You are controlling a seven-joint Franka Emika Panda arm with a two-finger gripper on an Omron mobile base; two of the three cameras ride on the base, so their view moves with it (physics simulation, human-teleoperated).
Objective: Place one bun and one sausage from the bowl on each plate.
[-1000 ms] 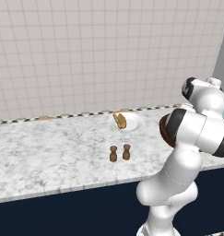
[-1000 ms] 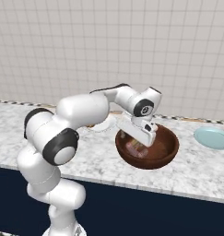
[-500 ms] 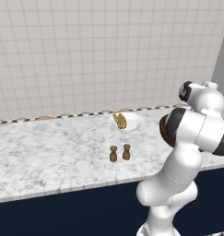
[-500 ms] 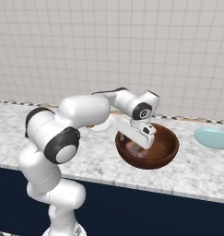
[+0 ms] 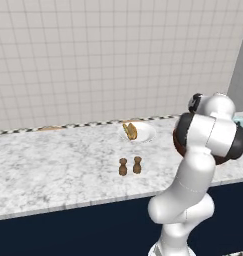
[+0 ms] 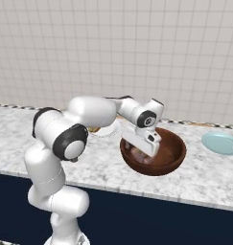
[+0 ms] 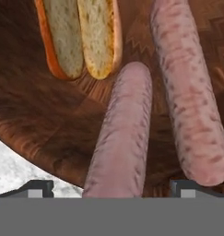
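Fingers are spread wide and grasp nothing; one pale pink sausage is seen lying lengthwise between the two tips. A second sausage lies just beside it. Beyond them a split bun, orange-crusted with a yellowish crumb, rests on the dark reddish-brown wooden bowl. A white plate bearing a bun and a pale teal plate are set on the marble surface.

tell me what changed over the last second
The gripper sank deeper into the wooden bowl, jaws open astride one sausage, gripping nothing. The bun on the white plate, the shakers and the teal plate stayed put.
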